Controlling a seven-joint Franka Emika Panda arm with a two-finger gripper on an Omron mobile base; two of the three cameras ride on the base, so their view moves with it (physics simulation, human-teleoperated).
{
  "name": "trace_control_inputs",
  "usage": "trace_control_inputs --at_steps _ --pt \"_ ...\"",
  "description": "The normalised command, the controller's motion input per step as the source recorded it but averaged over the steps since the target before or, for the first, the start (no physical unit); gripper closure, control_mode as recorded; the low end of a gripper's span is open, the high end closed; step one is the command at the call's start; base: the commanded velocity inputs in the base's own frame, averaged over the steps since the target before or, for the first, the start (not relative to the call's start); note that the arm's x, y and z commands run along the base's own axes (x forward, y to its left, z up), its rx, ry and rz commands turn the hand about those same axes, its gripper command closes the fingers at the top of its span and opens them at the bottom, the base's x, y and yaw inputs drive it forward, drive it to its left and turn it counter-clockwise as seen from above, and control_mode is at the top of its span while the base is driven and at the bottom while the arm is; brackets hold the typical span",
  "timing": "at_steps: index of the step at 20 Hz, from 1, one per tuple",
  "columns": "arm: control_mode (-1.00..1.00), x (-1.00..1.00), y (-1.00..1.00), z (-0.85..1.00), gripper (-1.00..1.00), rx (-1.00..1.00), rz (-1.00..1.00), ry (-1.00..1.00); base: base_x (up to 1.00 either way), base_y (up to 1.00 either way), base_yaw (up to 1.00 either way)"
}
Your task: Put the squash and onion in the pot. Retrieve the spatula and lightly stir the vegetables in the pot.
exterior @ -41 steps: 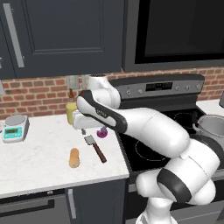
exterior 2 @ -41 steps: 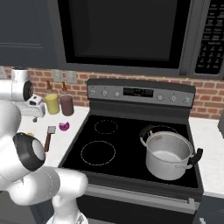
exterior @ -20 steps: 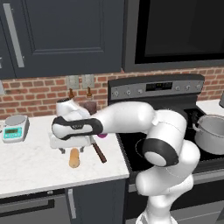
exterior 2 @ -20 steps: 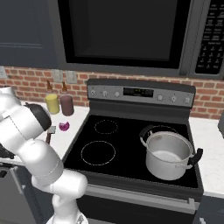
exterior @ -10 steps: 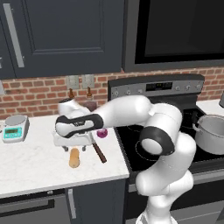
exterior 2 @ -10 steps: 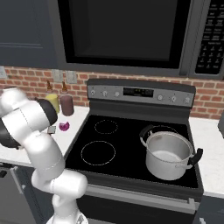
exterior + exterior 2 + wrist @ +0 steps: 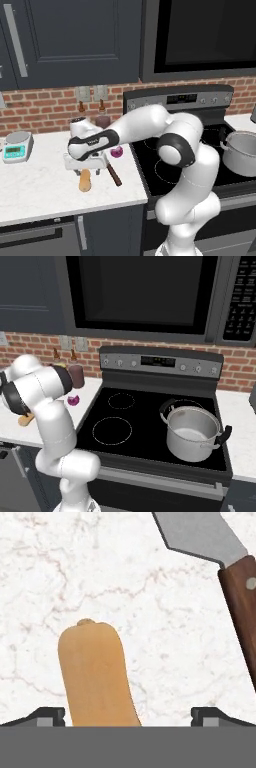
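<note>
Two seconds back, up near the brick wall above the counter; now lowered and hanging right over the squash point(image 7: 85, 180), gripper point(image 7: 84, 169) pointing down at the marble counter point(image 7: 35, 190). Meaning for the task, as a judgement: reach phase nearly finished, grasp of the first vegetable next, nothing yet moved toward the stove.

Jaws spread wide, one tip either side of the squash in the hand view, nothing clamped. Squash point(image 7: 97, 672) lying flat on the marble between the tips, nearer one tip than the other, stalk end away from the camera. Could call for a small sideways shift before closing, since the smooth rounded skin may slip out of an off-centre pinch.

Spatula point(image 7: 111, 171) just beside the squash on the counter, grey blade point(image 7: 200, 534) and dark wooden handle seen at the edge of the hand view, apart from the squash. Onion point(image 7: 116, 151) a little further back toward the wall, near the stove edge; seen also from the right base view as a small purple piece point(image 7: 73, 401).

Pot point(image 7: 192, 432) standing on the front right burner of the black cooktop point(image 7: 130, 421), well apart from the vegetables. Pale inside and holding nothing; neither squash nor onion in it.
</note>
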Motion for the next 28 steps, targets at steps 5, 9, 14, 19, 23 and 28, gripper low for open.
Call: trace_control_inputs --at_steps 5,9,14,19,23,28 --pt "-1.00 0.23 0.00 -0.29 -1.00 0.00 0.00 0.00 0.00 0.00 0.00" --pt "-1.00 0.22 0.00 -0.27 -1.00 0.00 0.00 0.00 0.00 0.00 0.00" --pt "-1.00 0.07 0.10 -0.25 -1.00 0.00 0.00 0.00 0.00 0.00 0.00" --pt "-1.00 0.00 0.02 -0.26 -1.00 0.00 0.00 0.00 0.00 0.00 0.00" --pt "-1.00 -0.03 0.00 -0.09 1.00 0.00 0.00 -0.08 0.00 0.00 0.00" --pt "-1.00 -0.44 -0.10 0.20 1.00 0.00 0.00 -0.28 0.00 0.00 0.00"
